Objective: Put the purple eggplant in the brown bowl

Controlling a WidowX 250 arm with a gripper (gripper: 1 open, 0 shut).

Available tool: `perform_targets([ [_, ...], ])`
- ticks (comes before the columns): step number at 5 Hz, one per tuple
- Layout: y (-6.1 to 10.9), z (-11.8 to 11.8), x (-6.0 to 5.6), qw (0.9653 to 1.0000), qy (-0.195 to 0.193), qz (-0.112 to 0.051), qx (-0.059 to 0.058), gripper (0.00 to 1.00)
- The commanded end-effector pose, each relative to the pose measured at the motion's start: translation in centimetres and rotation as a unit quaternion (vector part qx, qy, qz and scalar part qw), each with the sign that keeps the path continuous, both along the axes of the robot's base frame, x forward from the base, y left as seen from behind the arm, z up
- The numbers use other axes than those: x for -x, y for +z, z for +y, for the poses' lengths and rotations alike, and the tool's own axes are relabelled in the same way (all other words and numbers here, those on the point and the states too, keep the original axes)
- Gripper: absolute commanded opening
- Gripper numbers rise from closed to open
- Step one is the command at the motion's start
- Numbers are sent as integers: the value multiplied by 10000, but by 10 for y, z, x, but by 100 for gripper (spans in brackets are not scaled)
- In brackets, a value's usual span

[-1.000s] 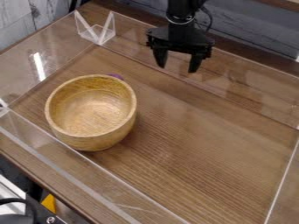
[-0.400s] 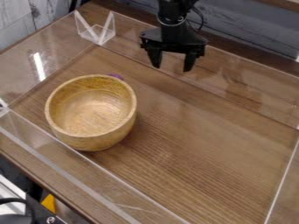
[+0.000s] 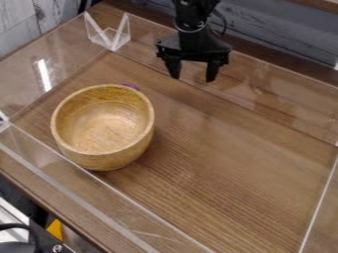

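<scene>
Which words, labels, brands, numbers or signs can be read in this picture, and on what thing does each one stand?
No text can be read anywhere in the picture.
Brown bowl: no word or label shows on it.
Gripper: no marking can be made out; it is too small and dark to tell.
Clear plastic stand: no lettering can be made out.

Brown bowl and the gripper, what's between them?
In the camera view, bare wooden tabletop lies between the brown bowl and the end effector.
</scene>
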State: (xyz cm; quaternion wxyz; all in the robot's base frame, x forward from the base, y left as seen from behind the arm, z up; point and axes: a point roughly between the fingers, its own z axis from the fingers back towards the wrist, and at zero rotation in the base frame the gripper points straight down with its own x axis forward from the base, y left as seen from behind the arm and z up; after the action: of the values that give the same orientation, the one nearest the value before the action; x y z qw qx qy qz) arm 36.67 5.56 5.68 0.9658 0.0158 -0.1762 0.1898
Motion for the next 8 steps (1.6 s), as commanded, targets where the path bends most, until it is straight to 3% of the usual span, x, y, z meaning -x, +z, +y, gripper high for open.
perform_targets([
  [1,27,6,-6,9990,83,-437,-3,100],
  [6,37,12,-5,9966,332,-700,265,100],
  [8,41,22,-5,9945,541,-840,301,100],
])
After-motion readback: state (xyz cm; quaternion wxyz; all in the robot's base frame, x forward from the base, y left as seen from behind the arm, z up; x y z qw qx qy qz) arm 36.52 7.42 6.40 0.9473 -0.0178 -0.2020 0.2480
